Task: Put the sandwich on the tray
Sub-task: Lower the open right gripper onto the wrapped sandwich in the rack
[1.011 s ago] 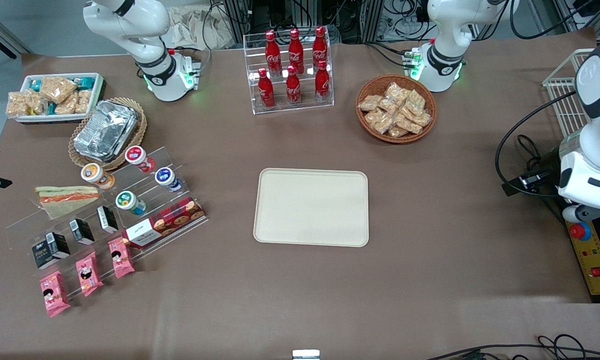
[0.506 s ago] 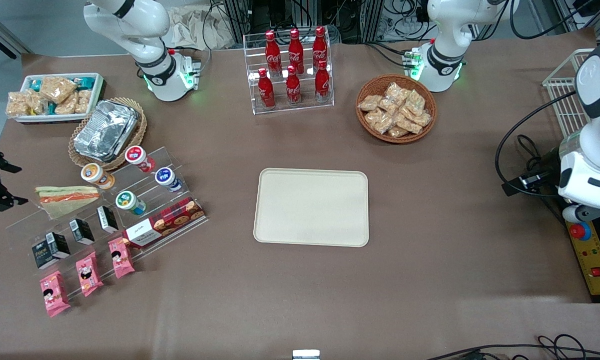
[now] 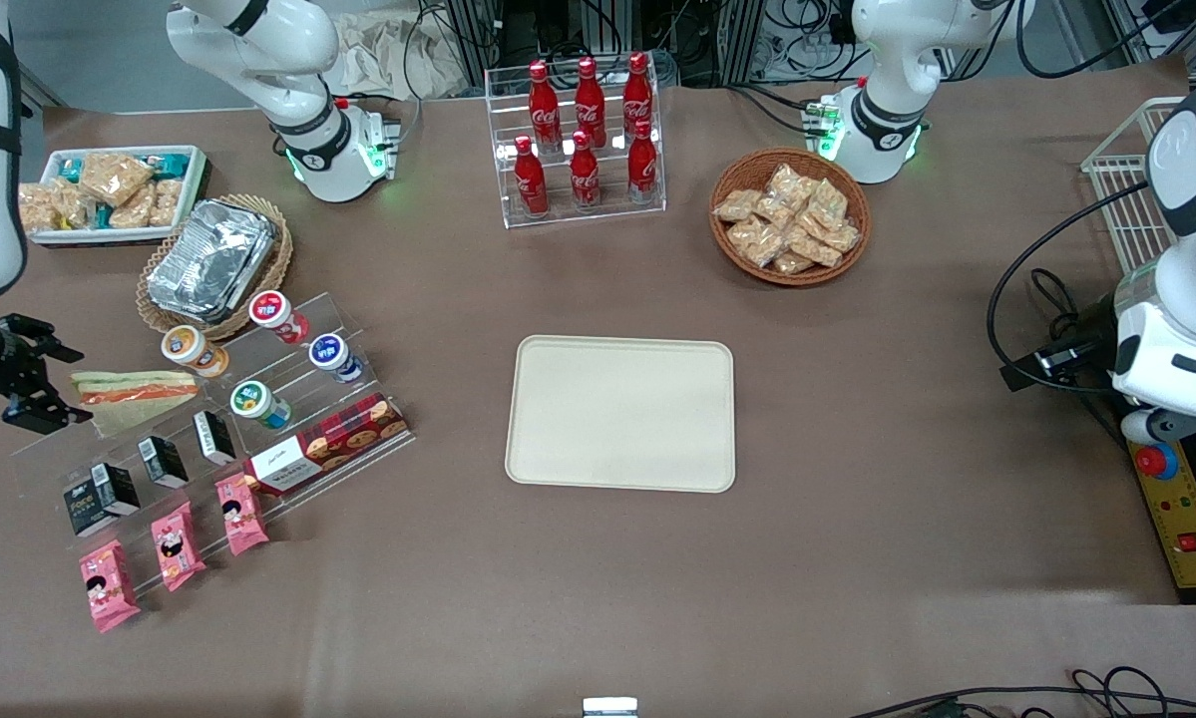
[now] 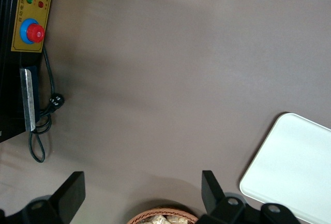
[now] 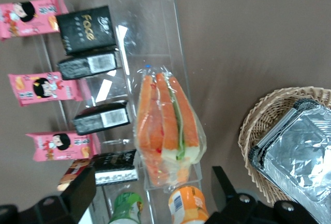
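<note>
Claw (image 3: 47,384) coming in from working arm's end of bench, now just beside sandwich (image 3: 131,392); half second ago I was seeing it farther out at bench edge. Fingers (image 3: 59,351) spread wide, gripping nothing. Sandwich sitting unmoved on clear acrylic stand (image 3: 208,399), near orange-lidded cup (image 3: 187,346). Tray (image 3: 621,413) lying bare mid-bench, well apart from sandwich, unchanged. In wrist view, I am watching wrapped sandwich (image 5: 166,129) lying between fingers (image 5: 77,195).

Cola bottles (image 3: 585,135) in clear rack; snack basket (image 3: 789,216); foil containers (image 3: 209,258); pink packets (image 3: 171,544).
</note>
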`<action>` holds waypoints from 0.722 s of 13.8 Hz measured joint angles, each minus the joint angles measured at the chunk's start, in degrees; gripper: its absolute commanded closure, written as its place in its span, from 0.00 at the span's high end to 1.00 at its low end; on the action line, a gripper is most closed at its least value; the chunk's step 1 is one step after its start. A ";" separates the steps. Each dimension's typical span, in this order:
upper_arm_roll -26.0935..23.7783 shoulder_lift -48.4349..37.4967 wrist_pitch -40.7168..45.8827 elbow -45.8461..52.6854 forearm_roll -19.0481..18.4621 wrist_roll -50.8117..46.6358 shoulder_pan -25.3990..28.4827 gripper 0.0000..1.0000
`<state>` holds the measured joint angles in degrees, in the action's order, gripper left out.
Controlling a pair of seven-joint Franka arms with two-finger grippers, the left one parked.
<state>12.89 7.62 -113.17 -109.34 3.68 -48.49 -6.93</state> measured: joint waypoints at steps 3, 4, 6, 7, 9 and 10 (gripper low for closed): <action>-0.06 -1.18 -1.57 -2.78 0.00 -0.01 0.31 0.99; -0.06 -1.49 -2.33 -3.68 0.00 -0.01 0.36 0.99; -0.05 -1.79 -4.50 -5.34 -0.01 0.02 0.39 0.99; -0.06 -1.78 -5.33 -5.87 -0.01 0.03 0.39 0.99; -0.05 -1.76 -6.59 -6.61 -0.03 0.34 0.39 0.99; -0.05 -1.75 -6.86 -6.84 -0.03 0.42 0.39 0.99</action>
<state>12.84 5.87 -120.02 -116.18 3.64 -48.07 -6.55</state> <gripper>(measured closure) 0.009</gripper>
